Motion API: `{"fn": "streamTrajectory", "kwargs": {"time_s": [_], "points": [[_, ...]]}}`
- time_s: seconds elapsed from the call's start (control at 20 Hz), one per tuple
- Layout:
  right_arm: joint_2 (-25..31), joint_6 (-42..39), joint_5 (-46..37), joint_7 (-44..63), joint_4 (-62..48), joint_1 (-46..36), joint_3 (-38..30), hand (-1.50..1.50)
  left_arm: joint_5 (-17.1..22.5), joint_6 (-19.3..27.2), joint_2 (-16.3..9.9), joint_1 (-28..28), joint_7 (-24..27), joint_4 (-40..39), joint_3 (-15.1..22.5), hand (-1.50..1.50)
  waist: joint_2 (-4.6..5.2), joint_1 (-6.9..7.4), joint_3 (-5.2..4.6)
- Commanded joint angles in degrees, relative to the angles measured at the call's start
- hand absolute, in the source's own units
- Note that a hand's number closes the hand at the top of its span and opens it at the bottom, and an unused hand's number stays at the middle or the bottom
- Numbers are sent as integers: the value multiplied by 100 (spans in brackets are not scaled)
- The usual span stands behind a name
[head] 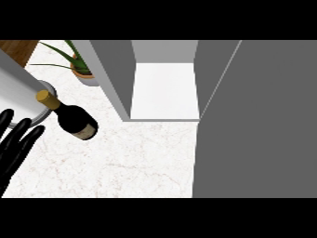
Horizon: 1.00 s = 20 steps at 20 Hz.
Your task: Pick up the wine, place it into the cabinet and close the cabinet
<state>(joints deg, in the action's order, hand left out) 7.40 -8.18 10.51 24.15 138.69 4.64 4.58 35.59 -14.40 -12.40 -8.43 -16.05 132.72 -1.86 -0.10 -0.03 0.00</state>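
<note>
Right of left hand (6,148): wine (71,117)

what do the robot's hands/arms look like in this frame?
Only one hand shows, at the lower left of the head view: plain matte black, with slim, segmented fingers, no markings, cables or sleeve visible. Its forearm is cut off by the picture's edge. The other hand and both grey forearms are out of view.

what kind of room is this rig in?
Likely a kitchen: a marble-look counter carries a wine bottle, an open grey cabinet and a potted plant. Left hand rests open at the left edge.
</note>
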Motion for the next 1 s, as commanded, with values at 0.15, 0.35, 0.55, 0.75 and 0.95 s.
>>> {"fn": "streamTrajectory", "kwargs": {"time_s": [0.15, 0.35, 0.55, 0.75, 0.95], "points": [[-134, 168, 64, 438, 632, 80, 65, -150, 67, -90, 169, -105, 96, 233, -268, -150, -1, 5, -2], [102, 30, 454, 546, 735, -1, -355, -150, 690, -184, -137, 77, -42, -21, -993, -150, -2, -3, -2], [-16, 233, 210, 698, 920, -101, -113, -150, 1313, 426, -635, 812, -673, -76, -1651, -150, -7, -35, 0], [-125, 332, -73, 772, 791, -367, 126, -150, 1213, -56, -589, 603, -498, -507, -1738, -150, 1, -7, -2], [-96, 511, 31, 1165, 872, -653, 62, -150, 1158, -24, -794, 985, -478, -1063, -2036, -150, 4, -31, -3]]}}
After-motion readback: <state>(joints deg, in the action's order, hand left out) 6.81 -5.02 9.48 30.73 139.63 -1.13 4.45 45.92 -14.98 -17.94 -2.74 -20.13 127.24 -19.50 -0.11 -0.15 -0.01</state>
